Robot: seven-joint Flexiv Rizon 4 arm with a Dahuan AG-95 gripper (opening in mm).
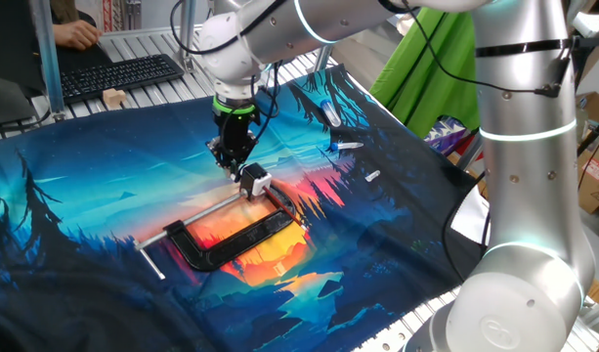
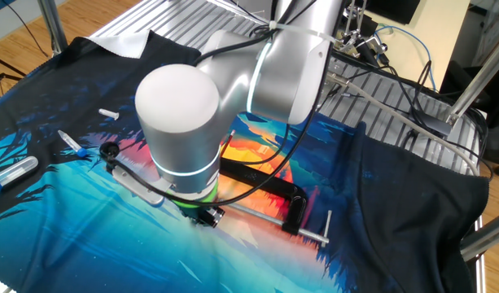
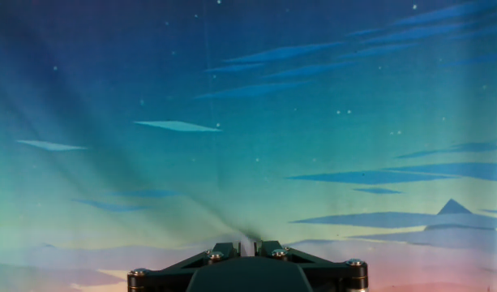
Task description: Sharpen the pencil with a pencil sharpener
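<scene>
My gripper (image 1: 232, 158) points down at the printed cloth, just left of the pencil sharpener (image 1: 255, 180). The sharpener is a tiny block with a white top and black body, held at the jaw end of a black C-clamp (image 1: 235, 240). In the hand view the gripper (image 3: 248, 247) is shut on a thin pale piece. Only its end shows between the fingers. In one fixed view the pencil (image 1: 240, 172) is a red stick coming out of the sharpener, away from the fingers. In the other fixed view the arm hides most of the gripper.
The C-clamp (image 2: 265, 185) lies mid-cloth with its silver screw rod (image 1: 196, 217) sticking out to the left. Blue-and-white pens (image 1: 330, 112) (image 1: 346, 147) and a white stub (image 1: 372, 177) lie to the right. A keyboard (image 1: 118, 76) sits at the back.
</scene>
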